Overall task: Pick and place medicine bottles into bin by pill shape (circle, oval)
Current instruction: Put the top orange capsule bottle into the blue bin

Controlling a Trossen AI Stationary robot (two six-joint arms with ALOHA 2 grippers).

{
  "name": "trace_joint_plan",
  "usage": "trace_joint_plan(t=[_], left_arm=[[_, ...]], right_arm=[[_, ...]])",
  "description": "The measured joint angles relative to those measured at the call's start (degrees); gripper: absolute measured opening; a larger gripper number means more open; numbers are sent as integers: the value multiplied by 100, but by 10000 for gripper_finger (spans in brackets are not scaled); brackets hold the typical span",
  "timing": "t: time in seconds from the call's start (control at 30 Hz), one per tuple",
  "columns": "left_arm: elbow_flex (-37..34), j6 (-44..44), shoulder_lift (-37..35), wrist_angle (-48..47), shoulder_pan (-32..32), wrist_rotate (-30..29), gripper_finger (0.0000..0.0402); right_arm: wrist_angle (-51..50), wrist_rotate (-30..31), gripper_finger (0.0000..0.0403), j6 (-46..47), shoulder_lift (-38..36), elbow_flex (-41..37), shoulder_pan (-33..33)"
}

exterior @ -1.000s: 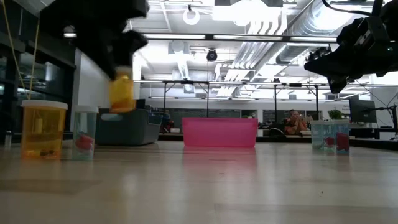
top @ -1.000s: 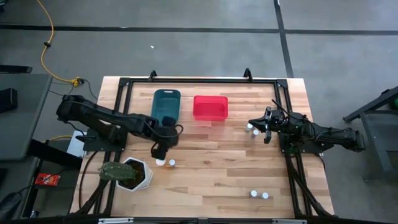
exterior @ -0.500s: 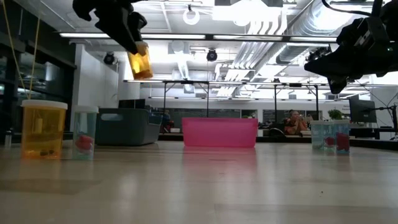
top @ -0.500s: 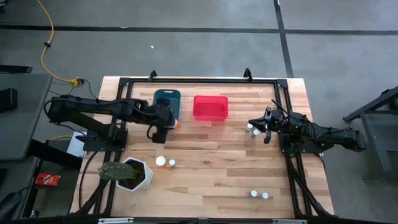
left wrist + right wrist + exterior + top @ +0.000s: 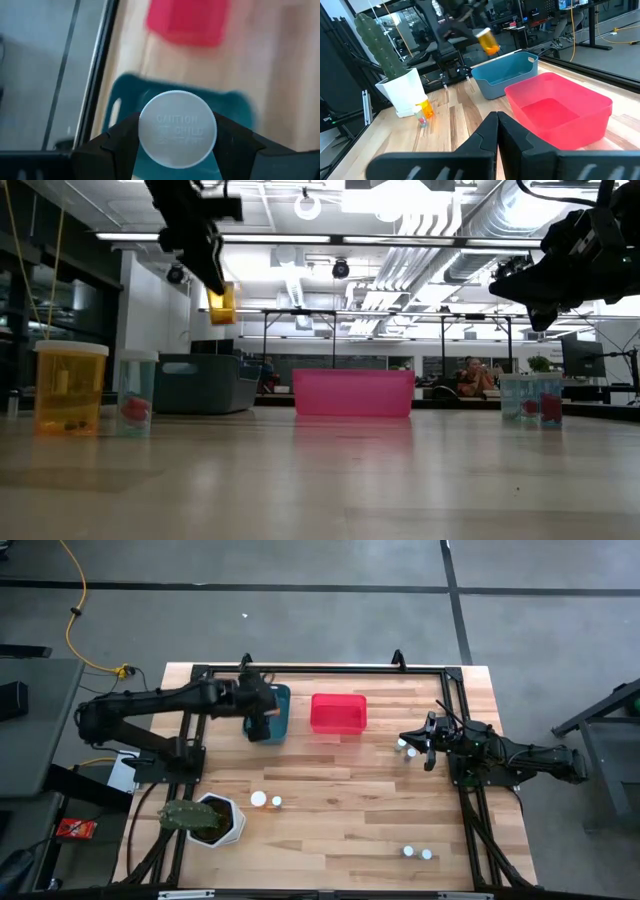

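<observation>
My left gripper [image 5: 266,713] is shut on an amber medicine bottle with a white cap [image 5: 177,128], held in the air over the dark teal bin [image 5: 281,698]. The bottle also shows in the low view [image 5: 222,304] and the right wrist view [image 5: 487,41]. The red bin [image 5: 338,712] stands right of the teal one. My right gripper [image 5: 408,743] is shut and empty, hovering beside two bottles [image 5: 405,749] near the table's right edge. Two more bottles [image 5: 267,801] stand on their bases near the plant pot, and two others [image 5: 417,853] at the near right. My left gripper pinches the bottle's white cap by its rim [image 5: 142,131] between its two fingers, one on each side. The fingers come from above, slanting down. The amber body [image 5: 222,304] hangs tilted below the fingers, lifted clear above the teal bin.
A white hexagonal plant pot [image 5: 215,818] with a cactus stands at the near left. A black metal frame [image 5: 195,720] runs round the table. Bare wood lies in the table's middle.
My left gripper has carried the amber bottle from near the plant pot toward the table's far edge and up, and now holds it over the teal bin. The bottle has tipped from upright to tilted. The gripper stays shut on it.
</observation>
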Motion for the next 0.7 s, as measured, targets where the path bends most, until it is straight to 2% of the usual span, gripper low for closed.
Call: trace_joint_plan(t=[0.33,0.53,0.7], left_arm=[[-550,-198,901,546,1605,758,200],[-1015,-608,1038,1203,1995,1000,200],[-1180,-668,1038,1383,2069,905,200]], right_arm=[[-2,0,0,1,0,0,0],[0,0,0,1,0,-1,2],[0,0,0,0,0,-1,2]])
